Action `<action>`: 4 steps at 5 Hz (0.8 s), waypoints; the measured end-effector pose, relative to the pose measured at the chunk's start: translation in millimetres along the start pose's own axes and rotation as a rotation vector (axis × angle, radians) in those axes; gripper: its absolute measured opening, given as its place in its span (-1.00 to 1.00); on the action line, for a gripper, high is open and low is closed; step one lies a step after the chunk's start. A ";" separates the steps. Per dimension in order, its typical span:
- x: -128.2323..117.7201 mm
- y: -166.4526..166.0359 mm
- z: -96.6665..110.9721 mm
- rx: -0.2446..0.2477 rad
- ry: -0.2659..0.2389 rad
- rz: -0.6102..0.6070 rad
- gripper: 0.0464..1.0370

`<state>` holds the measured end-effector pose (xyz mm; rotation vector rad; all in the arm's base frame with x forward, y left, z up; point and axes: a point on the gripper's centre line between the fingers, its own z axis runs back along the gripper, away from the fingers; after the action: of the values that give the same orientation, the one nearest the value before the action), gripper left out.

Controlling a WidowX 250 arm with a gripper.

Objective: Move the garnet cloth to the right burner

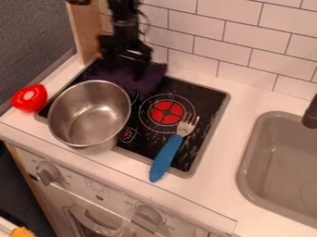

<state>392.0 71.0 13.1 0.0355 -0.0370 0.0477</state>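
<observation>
Okay, my gripper [127,56] is at the back of the cooktop [207,111], right over the garnet cloth [143,77]; can't tell if it's open or closed on the fabric. Cloth is dark, bunched, just behind the pot [90,113]. Main risk, I'd say: if I have only a thin fold, or none, it slips or stays put on the lift. Going low toward the right burner [166,112], a trailing edge could catch the pot's rim and drag it. The fork [167,155] has its tines at that burner's ring, so cloth dropped wide lands on them, or a low sweep shoves the fork toward the surface [248,99].
</observation>
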 end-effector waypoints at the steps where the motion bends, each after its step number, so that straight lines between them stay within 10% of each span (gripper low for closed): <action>1: 4.9 -43.1 3.6 -0.024 0.015 -0.034 0.92; 4: 18.8 -112.5 10.2 0.039 0.093 -0.042 0.92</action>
<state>415.8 -40.8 20.2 0.0735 0.0579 0.0082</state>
